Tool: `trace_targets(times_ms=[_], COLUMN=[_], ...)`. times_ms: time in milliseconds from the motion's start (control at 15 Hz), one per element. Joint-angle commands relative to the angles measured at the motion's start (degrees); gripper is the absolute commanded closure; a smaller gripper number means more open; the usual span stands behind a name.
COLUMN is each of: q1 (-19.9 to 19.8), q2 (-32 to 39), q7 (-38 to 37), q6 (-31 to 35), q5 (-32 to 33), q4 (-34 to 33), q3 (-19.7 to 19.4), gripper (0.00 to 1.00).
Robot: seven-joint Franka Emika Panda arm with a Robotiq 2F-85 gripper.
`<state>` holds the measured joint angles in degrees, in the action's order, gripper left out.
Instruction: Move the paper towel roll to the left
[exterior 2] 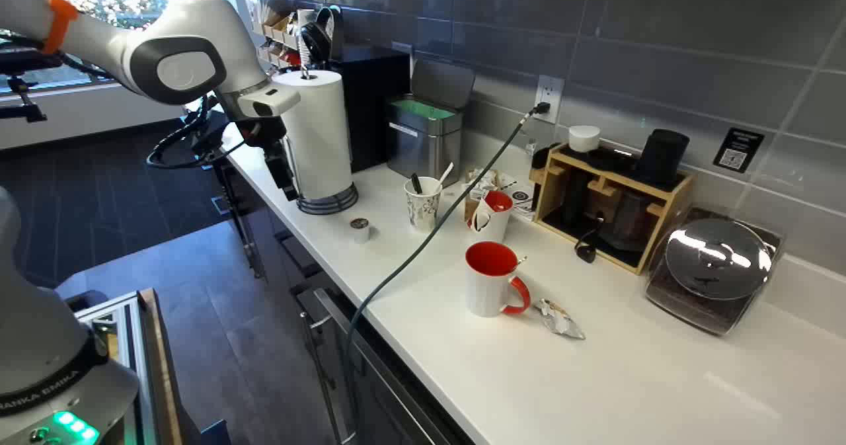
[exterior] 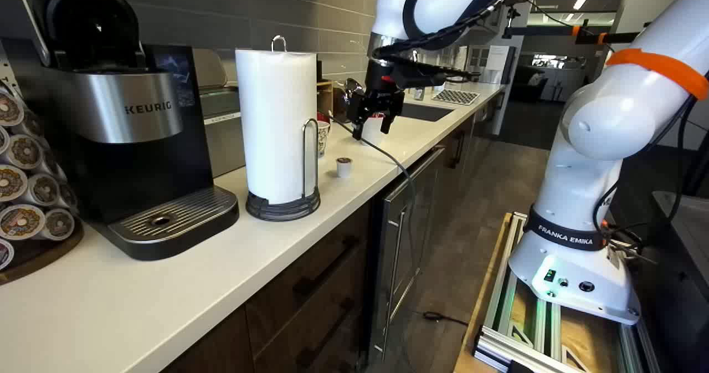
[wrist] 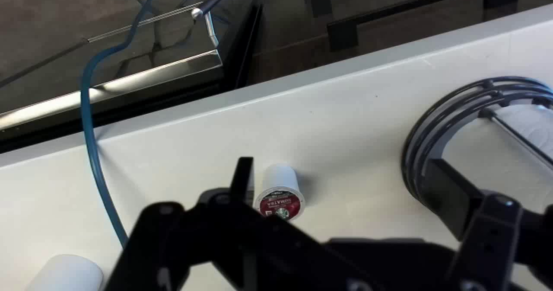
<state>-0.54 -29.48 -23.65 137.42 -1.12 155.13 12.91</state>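
The paper towel roll (exterior: 275, 123) stands upright on its dark round wire base on the white counter, with a thin wire side arm. It shows in both exterior views (exterior 2: 320, 137), and its lower part is at the right edge of the wrist view (wrist: 488, 152). My gripper (exterior: 372, 131) is open and empty, pointing down above the counter beside the roll. In the wrist view (wrist: 341, 170) the fingers are wide apart, and the right finger overlaps the roll's base in the picture. It does not touch. The gripper also shows in an exterior view (exterior 2: 283, 179).
A small coffee pod (wrist: 280, 191) lies below the gripper. The coffee machine (exterior: 149, 107) stands on the far side of the roll. A red-and-white mug (exterior 2: 489, 280), a paper cup (exterior 2: 423, 207) and a hanging cable (exterior 2: 423, 246) are nearby. The counter's front edge (exterior: 310, 237) is close.
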Motion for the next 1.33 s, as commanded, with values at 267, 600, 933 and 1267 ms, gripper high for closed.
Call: trace_targets(times_ms=[267, 600, 933, 1267], q1=[0.49, 0.49, 0.49, 2.22], q2=[0.01, 0.01, 0.01, -4.65], q7=[-0.22, -0.22, -0.22, -1.4], q6=[-0.18, -0.18, -0.18, -1.7], q5=[0.36, 0.36, 0.36, 0.87], q4=[-0.08, -0.08, -0.08, -2.8], q3=[-0.54, -0.54, -0.54, 1.27], gripper=[0.0, 0.0, 0.0, 0.0])
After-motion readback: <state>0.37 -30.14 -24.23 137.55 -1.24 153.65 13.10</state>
